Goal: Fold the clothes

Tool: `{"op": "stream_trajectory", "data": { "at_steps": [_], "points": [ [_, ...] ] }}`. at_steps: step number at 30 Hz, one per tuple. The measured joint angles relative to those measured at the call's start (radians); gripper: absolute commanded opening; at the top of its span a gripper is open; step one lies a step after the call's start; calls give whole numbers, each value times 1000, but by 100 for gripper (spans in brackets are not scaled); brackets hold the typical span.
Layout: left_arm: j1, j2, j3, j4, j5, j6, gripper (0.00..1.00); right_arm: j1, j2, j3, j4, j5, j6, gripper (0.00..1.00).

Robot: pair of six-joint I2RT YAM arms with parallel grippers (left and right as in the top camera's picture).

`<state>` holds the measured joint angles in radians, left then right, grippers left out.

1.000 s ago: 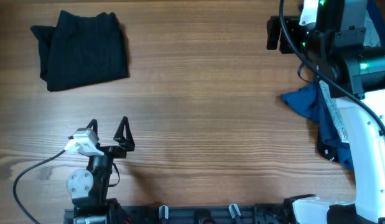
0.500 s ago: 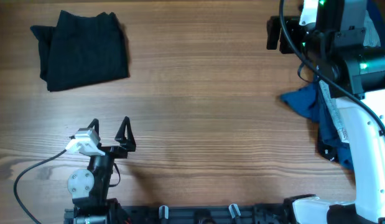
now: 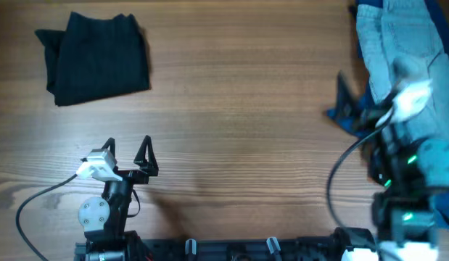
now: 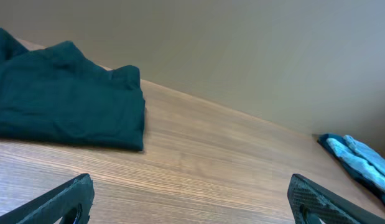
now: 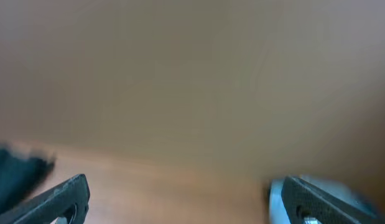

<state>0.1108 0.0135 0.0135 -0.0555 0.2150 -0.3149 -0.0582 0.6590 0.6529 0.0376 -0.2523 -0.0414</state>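
A folded black garment lies at the far left of the table; it also shows in the left wrist view. A pile of unfolded clothes sits at the right edge: light blue jeans on top, a dark blue garment below. The jeans show at the right of the left wrist view. My left gripper is open and empty near the front left, well short of the black garment. My right gripper is open and empty over the pile's left edge; its wrist view is blurred.
The wooden table spans the view. A cable loops beside the left arm's base at the front. A pale wall stands beyond the table in the wrist views.
The right arm has swung from the far right corner back toward the front, uncovering the light blue jeans. The left arm and black garment have not moved.
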Motion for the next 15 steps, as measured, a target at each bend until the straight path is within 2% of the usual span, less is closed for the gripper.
{"op": "stream_trajectory", "data": {
  "at_steps": [3,6,11,15],
  "points": [
    [0,2,0,3,1,0,100,-4,-217,-282,80,-24,11,100],
    [0,-1,-1,1,0,0,100,-5,-385,-475,102,-36,11,100],
    [0,-1,-1,1,0,0,100,-5,-482,-610,114,-35,11,100],
    [0,-1,-1,0,0,0,100,-5,-562,-645,18,-36,22,100]
  ]
}}
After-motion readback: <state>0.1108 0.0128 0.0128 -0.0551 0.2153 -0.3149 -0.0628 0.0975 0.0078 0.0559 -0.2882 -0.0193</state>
